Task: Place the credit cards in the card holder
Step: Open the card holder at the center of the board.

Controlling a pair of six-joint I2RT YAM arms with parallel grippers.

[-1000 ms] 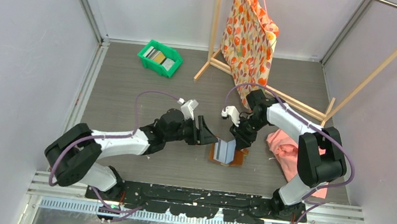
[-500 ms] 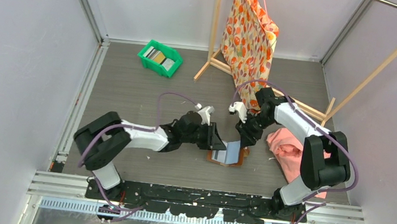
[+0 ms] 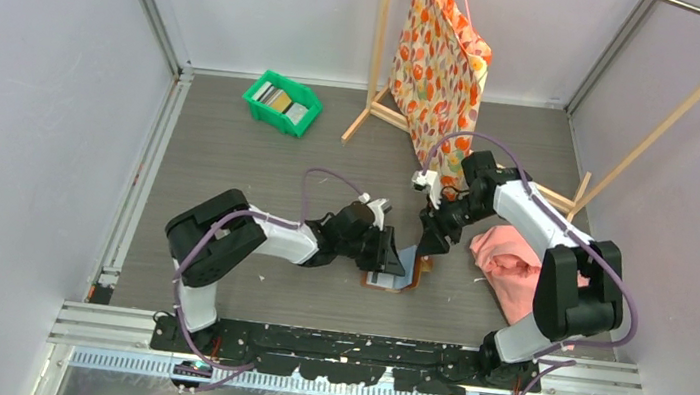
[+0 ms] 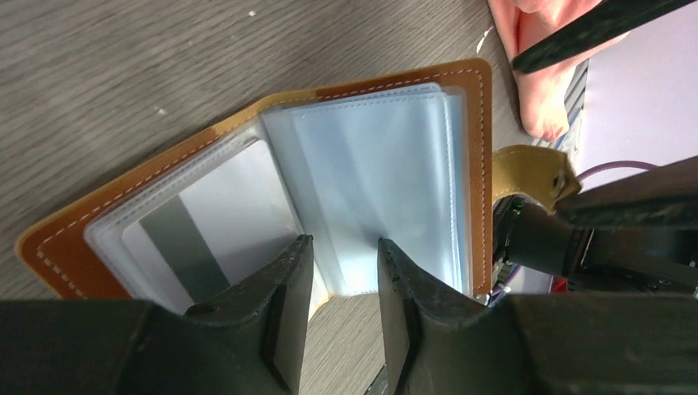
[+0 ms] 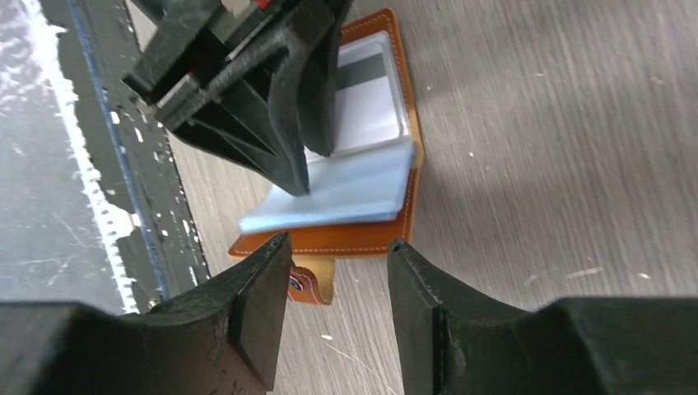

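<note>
Straddling the fold of the small brown leather card holder [image 4: 374, 156], my left gripper [image 4: 342, 247] has its jaws a narrow gap apart, tips at the light-blue sleeves, pinching nothing that I can make out. The holder lies open on the grey wood-grain table [image 3: 231, 153], a white, dark-striped credit card [image 4: 210, 218] in one sleeve. My right gripper [image 5: 339, 243] hovers just above its right edge, jaws spread and empty. More credit cards [image 3: 280, 100] sit in the green plastic bin [image 3: 258, 106], far left.
</note>
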